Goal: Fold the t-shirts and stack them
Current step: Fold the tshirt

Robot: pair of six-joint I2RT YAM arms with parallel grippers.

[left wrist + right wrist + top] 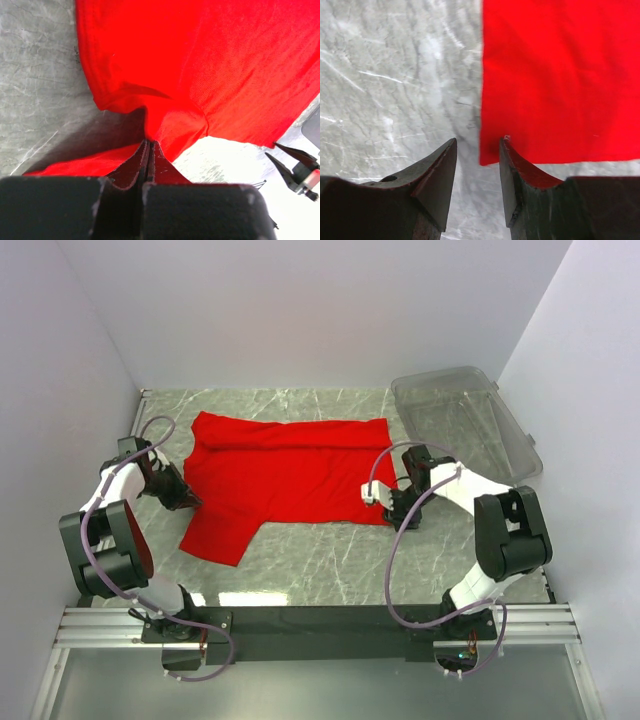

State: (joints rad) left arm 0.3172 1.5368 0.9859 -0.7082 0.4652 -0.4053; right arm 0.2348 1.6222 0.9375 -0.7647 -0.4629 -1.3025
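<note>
A red t-shirt (285,475) lies spread on the marble table, its far edge folded over and one sleeve hanging toward the near left. My left gripper (190,498) is shut on the shirt's left edge near the sleeve; in the left wrist view the fabric (200,65) bunches up at the closed fingertips (148,145). My right gripper (385,508) is open at the shirt's near right corner. In the right wrist view that corner (492,155) lies just between the two fingers, close to the right finger (512,170), with bare table under the left one.
A clear plastic bin (465,420) stands at the back right of the marble table (330,560). White walls enclose the table on the left, back and right. The right gripper shows at the edge of the left wrist view (297,170).
</note>
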